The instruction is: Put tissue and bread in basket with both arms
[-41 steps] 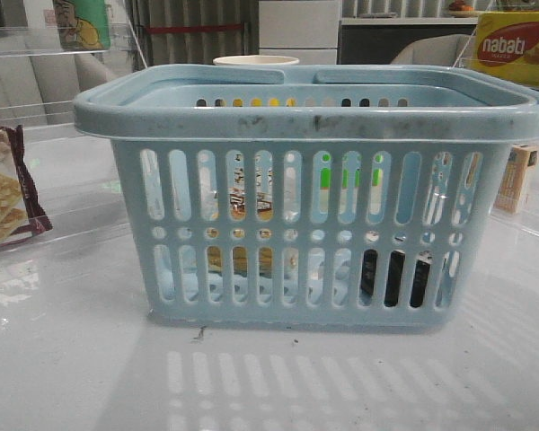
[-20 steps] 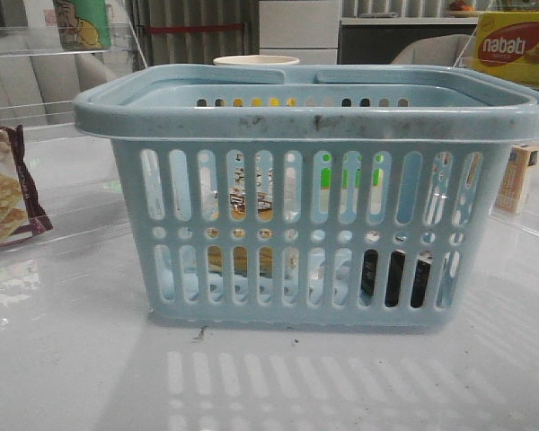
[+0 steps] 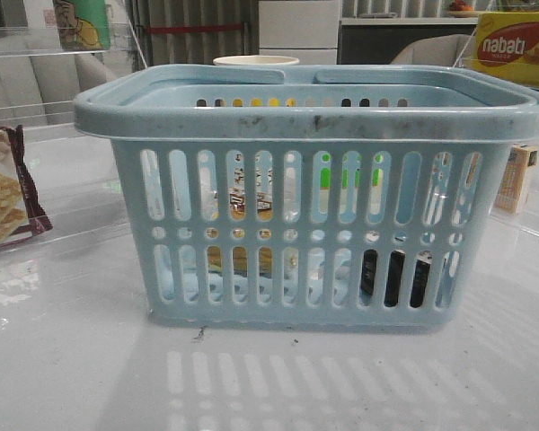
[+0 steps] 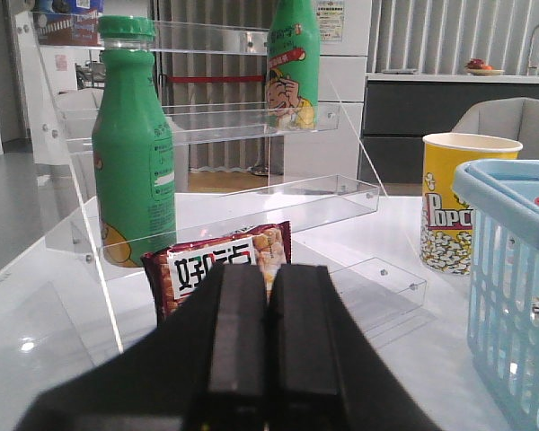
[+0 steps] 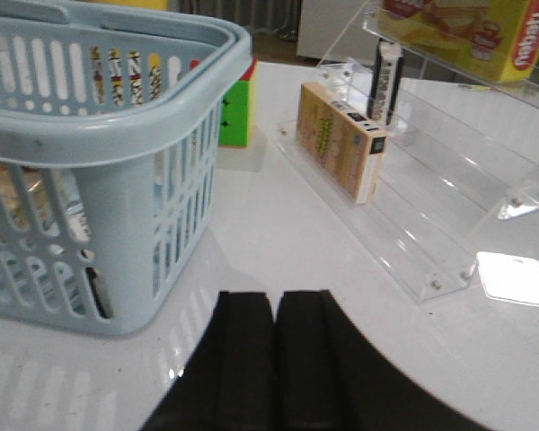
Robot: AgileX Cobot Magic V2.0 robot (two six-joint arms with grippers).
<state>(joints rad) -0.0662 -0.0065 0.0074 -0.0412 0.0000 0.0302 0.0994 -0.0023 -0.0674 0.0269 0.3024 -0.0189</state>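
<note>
Nothing has moved since the earlier frames. The bread (image 3: 249,202) and tissue (image 3: 396,277), light soft packs best pinched mid-body, lie inside the basket (image 3: 314,112). Left gripper (image 4: 259,359) and right gripper (image 5: 274,359) are closed, empty.

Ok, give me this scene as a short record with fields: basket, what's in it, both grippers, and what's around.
basket: pale blue basket, upright on the table, handles down
bread: bread inside, left part, seen through slots
tissue: tissue inside, low right, dark patches through slots
left gripper: left gripper shut, empty, outside the basket
right gripper: right gripper shut, empty, beside the basket
nearby: cracker packet at left, nabati box on right shelf
</note>
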